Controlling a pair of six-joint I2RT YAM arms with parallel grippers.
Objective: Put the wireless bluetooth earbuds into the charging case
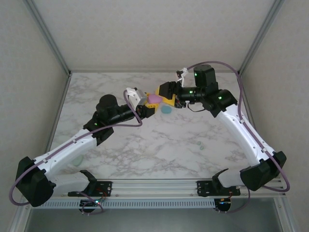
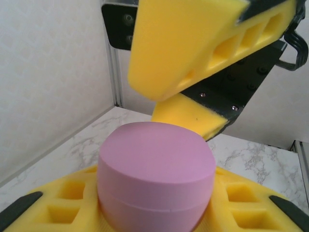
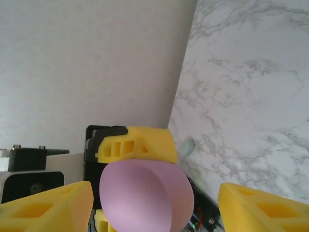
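A round pink charging case (image 2: 157, 179) with its lid down sits between the yellow fingers (image 2: 63, 208) of my left gripper (image 1: 150, 104), which is shut on it above the middle back of the table. My right gripper (image 1: 166, 98) faces it from the right. Its yellow fingers (image 3: 263, 208) stand open on either side of the pink case (image 3: 145, 195), with a gap on the right side. A tiny pale green earbud (image 1: 202, 143) lies on the marble to the right of centre. No earbud shows in either gripper.
A teal round piece (image 1: 166, 110) lies on the marble table (image 1: 159, 145) just below the two grippers. A pale green round piece (image 3: 187, 146) rests on the marble near the wall. Frame posts and walls close in the back and sides.
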